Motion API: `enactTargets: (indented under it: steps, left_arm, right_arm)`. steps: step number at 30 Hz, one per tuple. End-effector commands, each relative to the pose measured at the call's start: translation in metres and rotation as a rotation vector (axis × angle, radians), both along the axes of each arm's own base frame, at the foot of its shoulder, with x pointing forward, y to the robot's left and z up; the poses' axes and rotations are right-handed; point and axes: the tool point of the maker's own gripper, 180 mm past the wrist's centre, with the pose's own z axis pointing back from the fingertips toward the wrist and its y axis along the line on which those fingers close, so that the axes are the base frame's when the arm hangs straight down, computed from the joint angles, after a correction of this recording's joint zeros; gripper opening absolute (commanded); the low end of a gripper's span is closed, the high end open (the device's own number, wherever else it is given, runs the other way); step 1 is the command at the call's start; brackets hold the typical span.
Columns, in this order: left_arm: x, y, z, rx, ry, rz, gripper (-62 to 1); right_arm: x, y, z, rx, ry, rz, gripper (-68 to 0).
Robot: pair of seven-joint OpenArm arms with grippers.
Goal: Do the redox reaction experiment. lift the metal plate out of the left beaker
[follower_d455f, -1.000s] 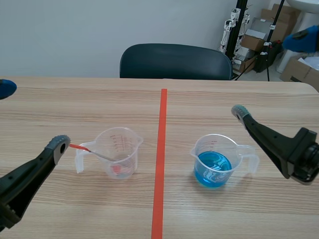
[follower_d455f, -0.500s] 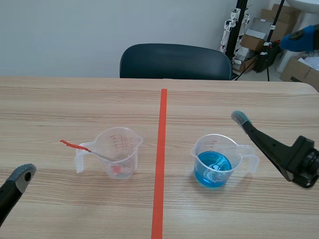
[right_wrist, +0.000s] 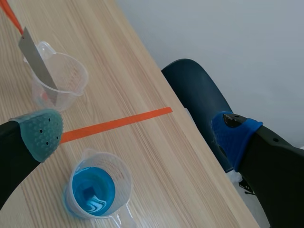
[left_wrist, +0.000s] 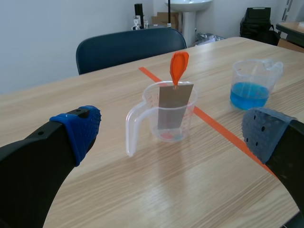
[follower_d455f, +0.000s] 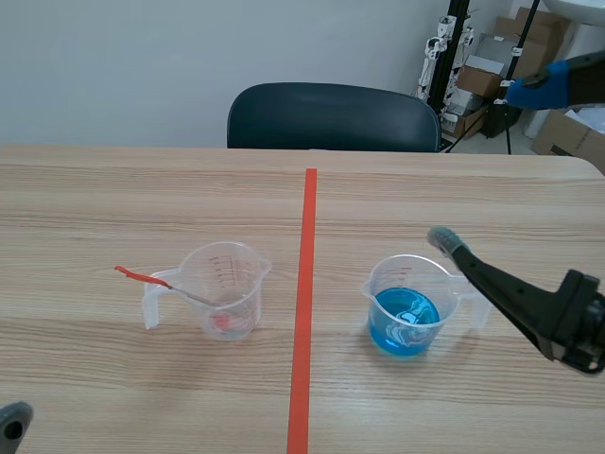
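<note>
The left beaker is clear plastic and stands left of the tape line. In it leans a grey metal plate with an orange-red grip sticking out over the beaker's handle side. My left gripper is open and well short of the beaker, with nothing between its fingers; the scene view shows only one fingertip, at the near left corner. My right gripper is open in the air, with one fingertip just above the rim of the right beaker, which holds blue liquid.
An orange-red tape line runs down the table's middle between the beakers. A dark chair stands behind the far edge. Boxes and stands are at the back right, off the table.
My left arm has drawn back from beside the plate's grip to the near left corner. The right gripper has shifted slightly left and down toward the blue beaker. The plate has not moved.
</note>
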Motion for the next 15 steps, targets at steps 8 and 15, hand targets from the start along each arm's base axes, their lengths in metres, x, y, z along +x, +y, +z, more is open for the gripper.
enactTargets:
  steps: [8,15]
  left_arm:
    - [-0.028,-0.021,-0.03,-0.041,0.035,0.018,1.4]
    - [-0.039,-0.018,-0.037,-0.074,0.008,0.125,1.4]
  right_arm:
    - [0.019,0.0,-0.008,0.07,-0.024,0.036,0.4]
    - [0.022,0.009,-0.031,0.049,-0.018,0.11,0.4]
